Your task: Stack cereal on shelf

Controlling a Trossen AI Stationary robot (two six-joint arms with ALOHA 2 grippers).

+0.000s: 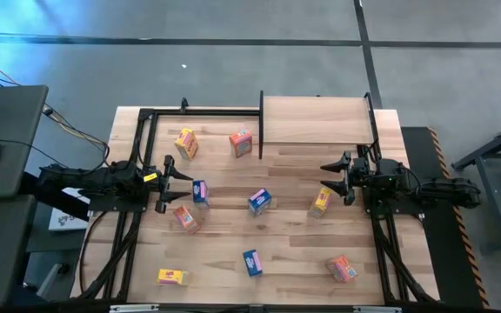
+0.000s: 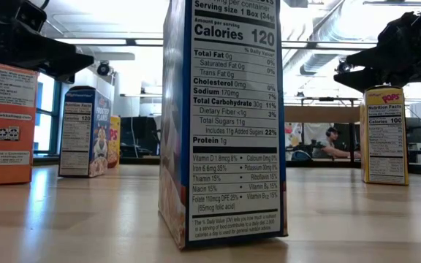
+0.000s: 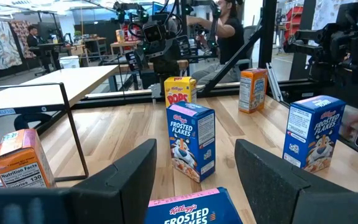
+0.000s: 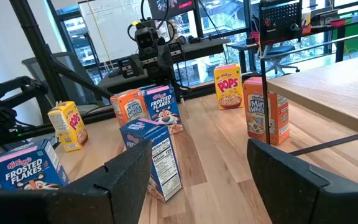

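High view: slatted light-wood worktop [image 1: 277,252], matte grain, black metal frame along its edges. Shelf [image 1: 316,120] at the far edge right of centre: smooth pale rectangular board, thin black uprights, nothing on it. Nine small cardboard cereal boxes scattered over the worktop, none on the shelf. Yellow box [image 1: 186,143] and orange box [image 1: 241,143] near the far edge, left of the shelf. Blue box [image 1: 200,192] just beside the left pincer [image 1: 170,183], orange box [image 1: 186,218] close in front of it. Blue box [image 1: 259,201] mid-worktop. Yellow box [image 1: 321,202] just beside the right pincer [image 1: 334,177]. Near edge: yellow box [image 1: 171,276], blue box [image 1: 251,262], orange box [image 1: 341,269]. Both pincers spread open, empty, pointing inward.

Low view: blue box side panel [image 2: 225,124] fills the centre, printed nutrition table, crisp cardboard edges, standing upright. Orange box [image 2: 6,124] at left, Frosted Flakes box [image 2: 85,131] beyond it, yellow Pops box [image 2: 384,136] at right. Person seated in the room behind.

Left wrist view: dark blunt fingers [image 3: 129,174] well apart, holding nothing. Frosted Flakes box top [image 3: 194,210] just ahead between them; upright Frosted Flakes box [image 3: 191,140] beyond, Pops box [image 3: 179,91] behind that. Shelf upright and board at one side.

Right wrist view: fingers [image 4: 117,177] wide apart, empty. Blue box [image 4: 153,158] close ahead; orange Mini-Wheats box [image 4: 265,118] beside the shelf upright.
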